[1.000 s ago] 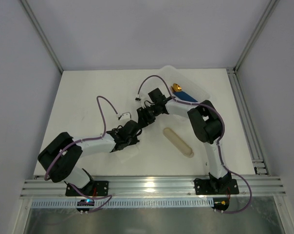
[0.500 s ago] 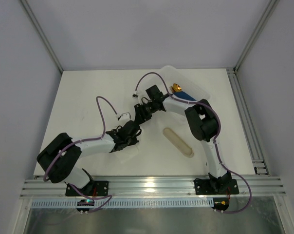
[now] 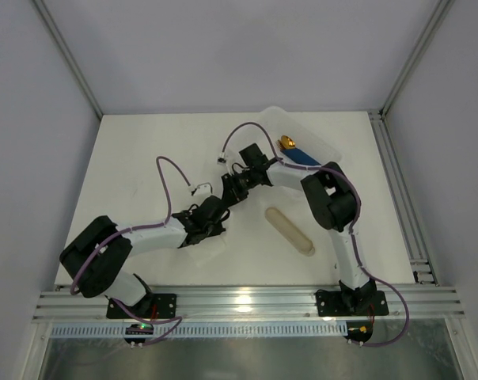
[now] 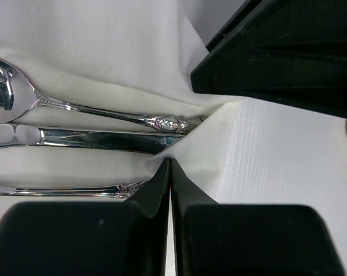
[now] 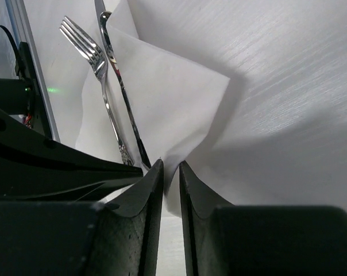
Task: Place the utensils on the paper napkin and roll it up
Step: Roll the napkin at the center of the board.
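The paper napkin (image 4: 104, 46) lies crumpled under both grippers, showing in the top view only as a pale patch (image 3: 211, 247). On it rest the utensils: a spoon (image 4: 104, 112), a knife (image 4: 93, 138) and a fork (image 5: 96, 63). My left gripper (image 4: 170, 162) is shut, pinching a napkin edge drawn up over the knife's handle. My right gripper (image 5: 170, 167) has its jaws nearly together with a raised fold of the napkin between them, right beside the handles. In the top view the left gripper (image 3: 215, 215) and right gripper (image 3: 228, 194) meet nose to nose.
A beige oblong sleeve (image 3: 290, 230) lies on the table right of the grippers. A white plastic tray (image 3: 331, 146) at the back right holds a blue-handled, gold-tipped piece (image 3: 296, 152). Purple cables loop above both wrists.
My right gripper's jaws have narrowed onto the napkin fold. Its wrist swung slightly left, then came back. The left arm has stayed put.
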{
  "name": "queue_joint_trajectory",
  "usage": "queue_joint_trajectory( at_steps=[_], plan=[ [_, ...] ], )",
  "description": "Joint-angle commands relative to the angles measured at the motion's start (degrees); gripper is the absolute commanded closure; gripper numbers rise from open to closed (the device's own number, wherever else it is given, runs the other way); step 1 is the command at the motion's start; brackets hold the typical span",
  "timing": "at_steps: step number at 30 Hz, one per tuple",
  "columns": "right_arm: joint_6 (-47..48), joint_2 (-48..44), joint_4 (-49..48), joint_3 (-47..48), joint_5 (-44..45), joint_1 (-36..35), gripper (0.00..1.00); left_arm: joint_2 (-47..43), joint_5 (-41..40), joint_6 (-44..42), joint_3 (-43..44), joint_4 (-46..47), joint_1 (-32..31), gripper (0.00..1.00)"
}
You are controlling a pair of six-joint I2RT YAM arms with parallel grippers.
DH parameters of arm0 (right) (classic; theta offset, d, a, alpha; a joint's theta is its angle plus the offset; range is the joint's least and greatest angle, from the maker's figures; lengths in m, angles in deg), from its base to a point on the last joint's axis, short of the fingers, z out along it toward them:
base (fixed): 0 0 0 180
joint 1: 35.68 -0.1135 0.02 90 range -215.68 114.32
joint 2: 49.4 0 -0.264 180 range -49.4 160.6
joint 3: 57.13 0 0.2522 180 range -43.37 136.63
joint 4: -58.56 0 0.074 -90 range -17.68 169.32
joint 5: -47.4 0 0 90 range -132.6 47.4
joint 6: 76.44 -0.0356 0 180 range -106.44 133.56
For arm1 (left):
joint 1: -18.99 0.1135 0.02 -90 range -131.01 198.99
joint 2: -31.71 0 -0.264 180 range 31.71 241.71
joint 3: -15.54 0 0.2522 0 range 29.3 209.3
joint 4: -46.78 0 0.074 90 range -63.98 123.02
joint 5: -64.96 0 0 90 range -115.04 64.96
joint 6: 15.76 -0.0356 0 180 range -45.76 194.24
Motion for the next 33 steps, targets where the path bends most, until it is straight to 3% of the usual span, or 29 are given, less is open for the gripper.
queue_joint_trajectory(
  at_steps=[1, 17, 22, 33],
  plan=[
    [-0.08, -6.54, -4.56, -2.07, -1.04, -0.59, 0.8, -0.94, -1.02, -0.56, -1.02, -1.8, -0.26, 1.0],
    [2.03, -8.13, -2.02, -1.64, -3.41, -2.17, 0.82, -1.47, -1.2, -0.3, -1.37, -2.06, -0.26, 1.0],
    [2.65, -8.21, -1.32, -1.55, -3.5, -2.79, 0.94, -1.65, -1.29, -0.21, -1.46, -2.15, -0.26, 1.0],
    [3.62, -9.62, 0.35, -3.92, -3.06, -4.63, 0.96, -1.82, -1.73, -0.12, -1.46, -2.5, -0.26, 1.0]
  ],
)
